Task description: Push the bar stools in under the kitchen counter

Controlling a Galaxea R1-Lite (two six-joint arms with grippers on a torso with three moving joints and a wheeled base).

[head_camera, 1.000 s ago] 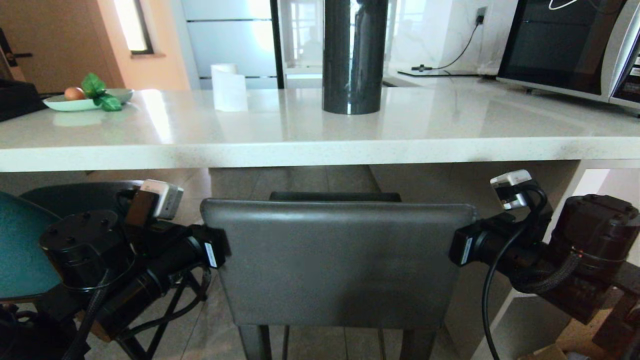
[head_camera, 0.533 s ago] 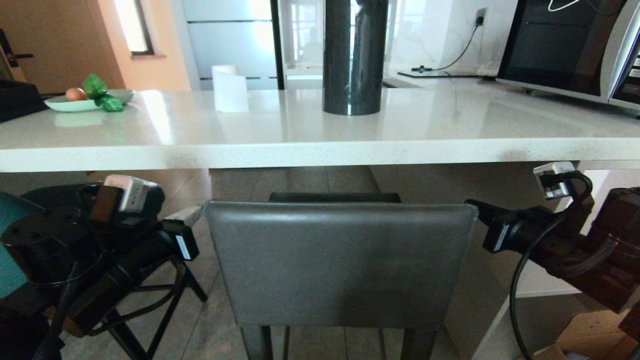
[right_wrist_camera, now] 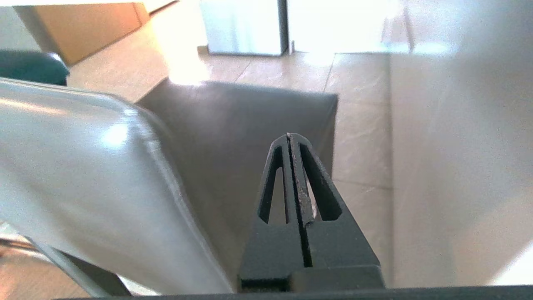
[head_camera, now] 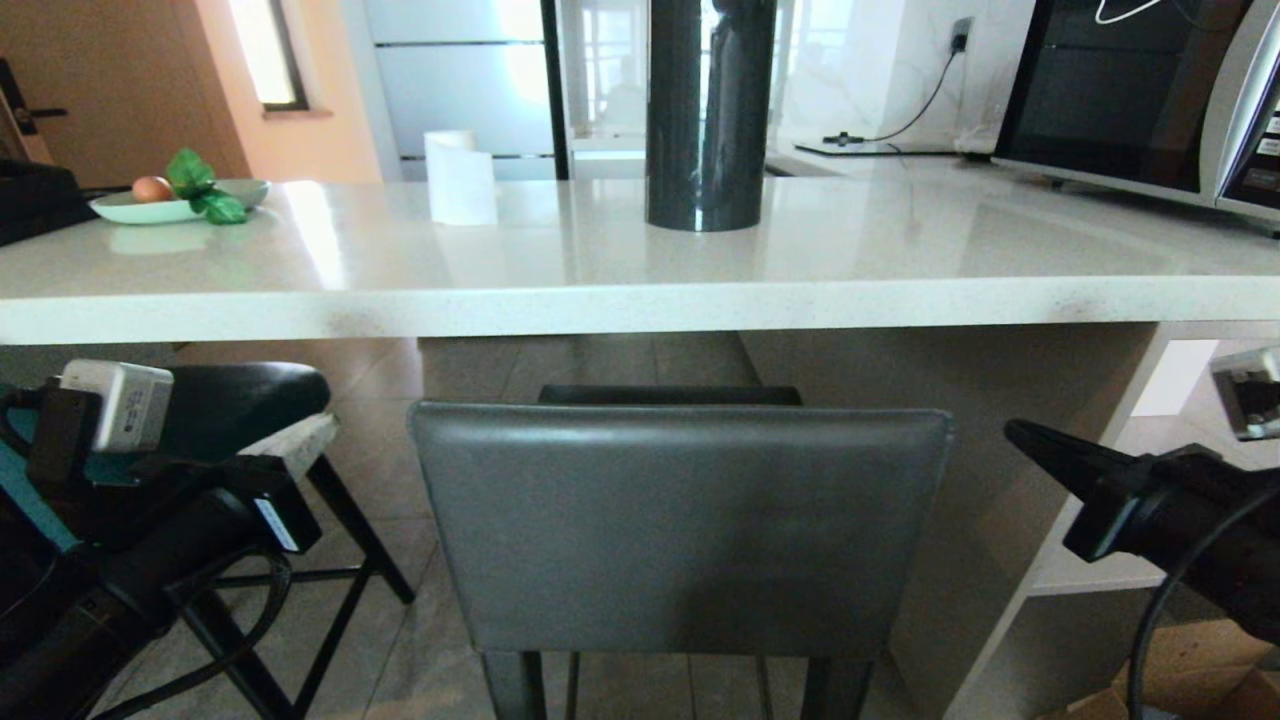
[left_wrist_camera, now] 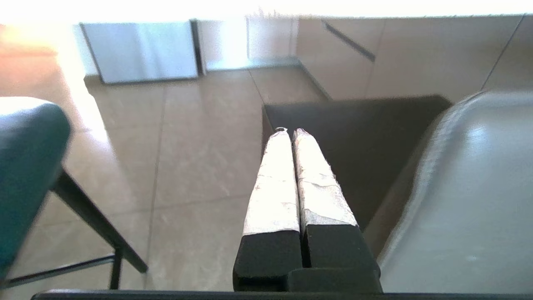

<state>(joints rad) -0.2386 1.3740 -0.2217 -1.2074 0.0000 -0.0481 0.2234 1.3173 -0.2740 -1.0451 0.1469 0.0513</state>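
Note:
The dark grey bar stool (head_camera: 680,520) stands in the middle with its rectangular back toward me and its seat (head_camera: 670,393) under the white kitchen counter (head_camera: 640,300). The teal stool (head_camera: 245,395) stands to its left, its seat partly under the slab edge. My left gripper (head_camera: 325,425) hangs shut between the two stools, clear of the grey back (left_wrist_camera: 470,196). My right gripper (head_camera: 1012,430) is shut too, off the back's right side, near the counter's white side panel (right_wrist_camera: 458,146). Neither gripper touches a stool.
On the counter stand a black column (head_camera: 708,110), a white paper roll (head_camera: 458,175), a plate of fruit (head_camera: 170,205) and a microwave (head_camera: 1140,90). White shelves (head_camera: 1150,450) and a cardboard box (head_camera: 1200,660) sit at the lower right.
Both arms have drawn away from the sides of the grey stool's back, the left going left and the right going right and lower. The grey stool has stayed in place.

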